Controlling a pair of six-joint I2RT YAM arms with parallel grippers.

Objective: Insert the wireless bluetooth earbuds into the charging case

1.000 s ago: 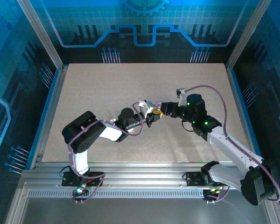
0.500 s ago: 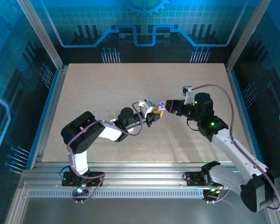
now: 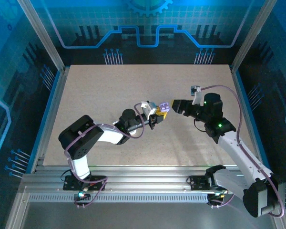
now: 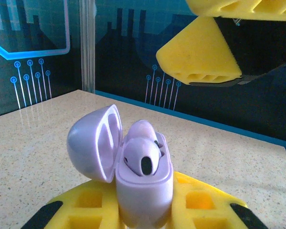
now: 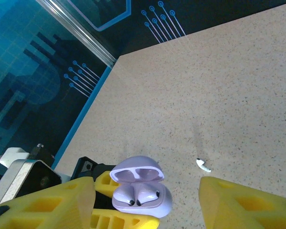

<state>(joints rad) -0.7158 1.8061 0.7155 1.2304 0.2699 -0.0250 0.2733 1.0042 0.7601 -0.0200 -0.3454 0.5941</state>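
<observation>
The lavender charging case (image 4: 144,191) stands upright with its lid (image 4: 93,143) swung open to the left, and my left gripper (image 4: 143,212) is shut on its lower body. Two pale earbuds (image 5: 136,194) sit side by side in its sockets, dark tips showing; one earbud (image 4: 142,160) faces the left wrist camera. My right gripper (image 5: 147,185) is open with nothing between its yellow fingers (image 5: 52,205), a short way to the right of the case (image 3: 164,106). Its fingers (image 4: 198,52) hang above the case in the left wrist view.
A tiny white pellet-like piece (image 5: 203,165) lies on the speckled table (image 3: 109,90) beyond the case; I cannot tell what it is. Blue-lit walls and a metal post (image 4: 87,45) bound the table.
My right arm has drawn back to the right, away from the case, with its jaws a little wider. The left gripper keeps the case in the same place.
</observation>
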